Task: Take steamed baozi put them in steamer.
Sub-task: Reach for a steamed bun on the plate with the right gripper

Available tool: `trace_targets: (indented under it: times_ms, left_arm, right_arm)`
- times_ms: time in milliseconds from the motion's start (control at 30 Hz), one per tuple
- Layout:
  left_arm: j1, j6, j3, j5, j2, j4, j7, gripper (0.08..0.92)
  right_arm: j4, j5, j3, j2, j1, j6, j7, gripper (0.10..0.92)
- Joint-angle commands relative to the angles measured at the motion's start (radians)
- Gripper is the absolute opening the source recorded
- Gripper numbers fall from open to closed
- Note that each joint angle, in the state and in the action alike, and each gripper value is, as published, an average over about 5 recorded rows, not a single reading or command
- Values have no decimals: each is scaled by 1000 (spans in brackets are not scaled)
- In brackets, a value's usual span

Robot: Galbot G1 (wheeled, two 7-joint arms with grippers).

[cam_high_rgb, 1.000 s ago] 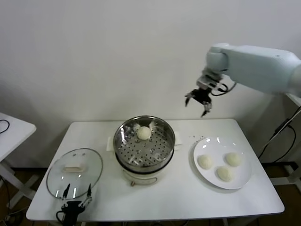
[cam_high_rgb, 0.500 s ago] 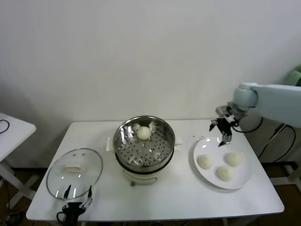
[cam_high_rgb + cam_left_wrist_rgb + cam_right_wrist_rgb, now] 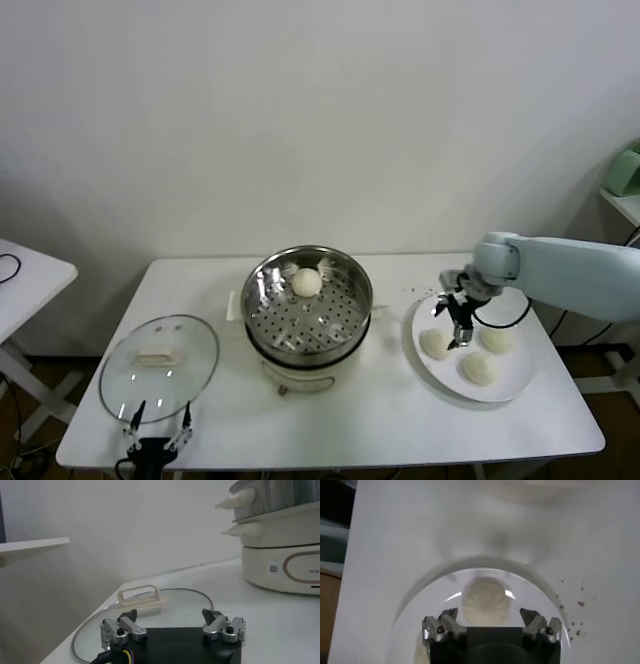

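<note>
Head view shows a white surface point(image 3: 340, 420) carrying the steamer point(image 3: 307, 305) at its middle, a white plate point(image 3: 513, 380) to the right and a round glass lid point(image 3: 158, 366) with a white handle at the near left. One steamed baozi point(image 3: 306, 282) lies on the steamer's perforated floor, toward the far side of the basket. Three more baozi sit on the plate: one at the left point(image 3: 435, 344), one at the far right point(image 3: 495, 338) and one at the near side point(image 3: 479, 369).

The right gripper point(image 3: 455, 318) hangs over the far-left part of the plate, its arm reaching in from the right, just above and beside the left baozi. Its fingers point(image 3: 465, 326) point down, spread apart and holding nothing. In the right wrist view the same gripper point(image 3: 491, 621) looks straight down on a pleated baozi point(image 3: 485, 600) on the plate point(image 3: 410, 620), the bun lying below and ahead of the two spread fingers point(image 3: 443, 625); whether they touch it cannot be told. Dark crumbs point(image 3: 577, 595) speckle the surface just beside the plate.

The left gripper point(image 3: 154, 432) is parked at the near edge of the surface, beside the lid. In the left wrist view its fingers point(image 3: 125, 627) stand released and empty, the lid point(image 3: 150, 611) and its handle point(image 3: 142, 594) lying just past them and the steamer's white base point(image 3: 280, 567) farther off.
</note>
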Motion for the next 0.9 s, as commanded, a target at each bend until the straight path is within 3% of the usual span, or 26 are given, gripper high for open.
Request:
trace_targets:
  times_ms: [33, 233, 900]
  left_arm:
    - [1, -1, -4, 7, 0, 0, 0, 823]
    - [1, -2, -8, 5, 2, 1, 0, 823]
    - [-7, -2, -13, 15, 2, 9, -4, 823]
  right_arm:
    - [-53, -47, 83, 24, -105, -35, 18, 823]
    - [-29, -53, 72, 18, -94, -44, 13, 815]
    - [-19, -71, 64, 6, -51, -35, -29, 616]
